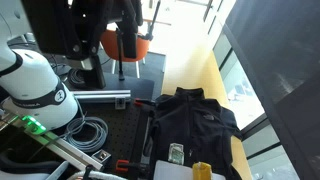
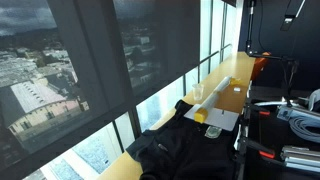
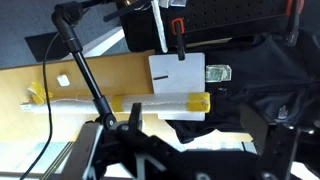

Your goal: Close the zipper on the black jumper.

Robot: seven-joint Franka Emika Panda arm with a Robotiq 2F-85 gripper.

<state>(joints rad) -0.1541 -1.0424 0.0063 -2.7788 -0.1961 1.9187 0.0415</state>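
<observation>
**Jumper** (image 1: 195, 122): large black garment of soft matte cloth, spread flat with a stand-up collar at its upper end. In both exterior views it lies on the desk beside the window: lower centre-right in one, lower centre (image 2: 172, 148) in the other. In the wrist view we record it as a crumpled dark mass at the right (image 3: 262, 95).

**Zipper** (image 1: 191, 118): we list only a faint dark line running down from the collar; it is too dim for us to tell how far it is done up.

**Desk** (image 3: 60, 95): smooth pale-yellow wood, a long strip along the glass.

**Sheet** (image 3: 178, 72): flat white rectangle, just left of the jumper in the wrist view.

**Roll** (image 3: 120, 103): long, pale cylinder with yellow ends, lying across the desk and over the sheet's lower part.

**Printed paper** (image 3: 218, 73): small, green and white, at the sheet's right edge.

**Cables** (image 1: 90, 130): coiled grey and black loops, lower left.

**Stand** (image 3: 85, 60): thin black jointed rod, upper left of the wrist view.

**Arm** (image 1: 35, 85): rounded glossy white shell, left of the frame.

**End effector** (image 3: 210, 150): dark angular metal along the bottom edge of the wrist view. We note its fingers spread wide apart, gripping nothing, high up and to one side of the jumper.
</observation>
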